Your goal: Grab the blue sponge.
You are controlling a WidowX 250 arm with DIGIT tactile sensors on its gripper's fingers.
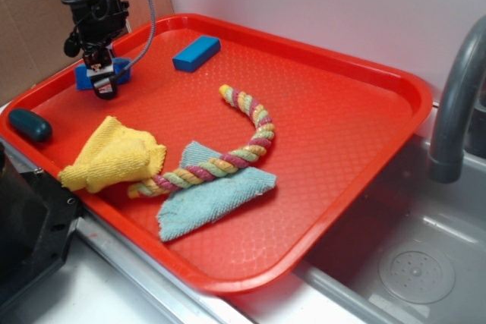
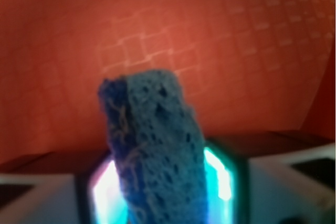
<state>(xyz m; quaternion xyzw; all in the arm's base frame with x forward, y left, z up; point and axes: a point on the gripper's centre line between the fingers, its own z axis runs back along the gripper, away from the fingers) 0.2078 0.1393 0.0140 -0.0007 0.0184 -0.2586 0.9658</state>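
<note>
Hand (image 1: pixel 105 89) is down at the far left corner of the red tray (image 1: pixel 342 142), right over the blue sponge (image 1: pixel 83 75). The wrist view shows the sponge (image 2: pixel 155 150) standing up between the fingers, filling the gap, so the hand looks clamped on it. Whether the sponge is off the tray floor I cannot tell.

Handling guess: porous, soft and light. It will squash under the pinch rather than slip, and the rough faces give good friction. The narrow sides look like the right place to hold, near the middle of its length.

The smooth darker blue block (image 1: pixel 196 52) lies well apart, further back. The dark teal oval (image 1: pixel 30 124) sits on the left rim. Yellow cloth (image 1: pixel 114 158), rope toy (image 1: pixel 228 153) and light blue cloth (image 1: pixel 209 195) are in the tray's middle, clear of the hand.
</note>
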